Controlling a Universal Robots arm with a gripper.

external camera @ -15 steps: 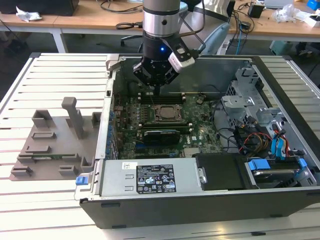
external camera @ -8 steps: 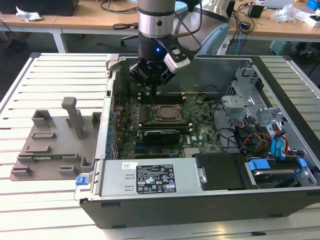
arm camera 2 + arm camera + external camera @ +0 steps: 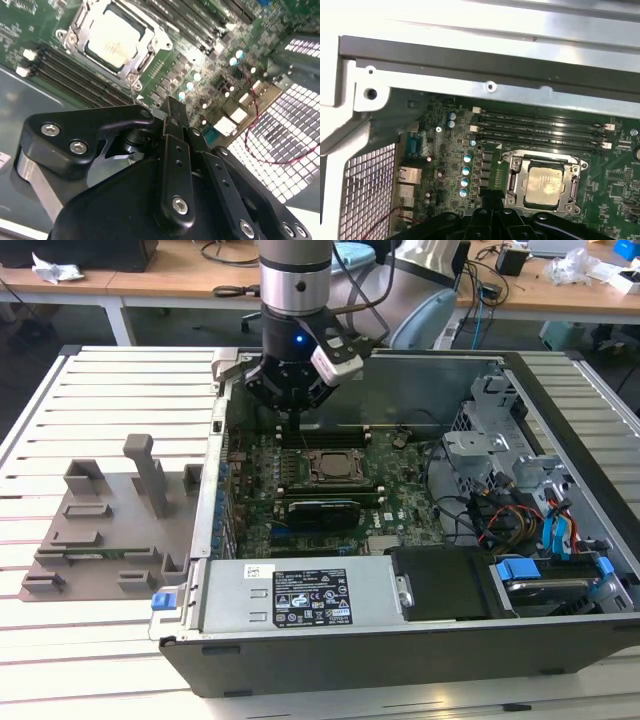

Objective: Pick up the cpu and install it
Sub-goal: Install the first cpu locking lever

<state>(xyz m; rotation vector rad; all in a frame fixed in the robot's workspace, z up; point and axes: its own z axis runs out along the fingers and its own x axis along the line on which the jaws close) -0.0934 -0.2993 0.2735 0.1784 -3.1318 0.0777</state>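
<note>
Wooden desks [image 3: 150,285] strewn with cables run along the back of the room, and in front of them a pale slatted desk [image 3: 100,390] carries the work. Going across the exterior view from its left: a grey moulded parts fixture [image 3: 110,525] with upright posts and shallow slots sits on the slats, matte and blocky. Just beside it lies the open computer case [image 3: 420,640], dark sheet metal with a white-labelled power supply [image 3: 300,602] along the near edge. Inside, the green motherboard [image 3: 260,510] is dense with small components and long dark memory slots.

Above the board's far edge hangs the tool [image 3: 292,420], black and angular under a polished arm. In the second wrist view its fingers [image 3: 172,120] come together in a slim dark tip with nothing between them, so I read it as narrowed and empty, held over the board and clear of the socket.

Further on, the cpu [image 3: 331,468] lies flat inside the bright metal socket frame [image 3: 331,453], near the middle of the board. In both wrist views its top is a smooth, pale silver square with a faint warm sheen [image 3: 543,185], ringed by the shiny stamped frame [image 3: 145,27].

Judging from this, the chip is already seated and the carrying part looks done; whether the frame's latch is closed I cannot tell. Toward the exterior view's right sit silver drive cages [image 3: 500,450] and blue connectors [image 3: 520,570].
</note>
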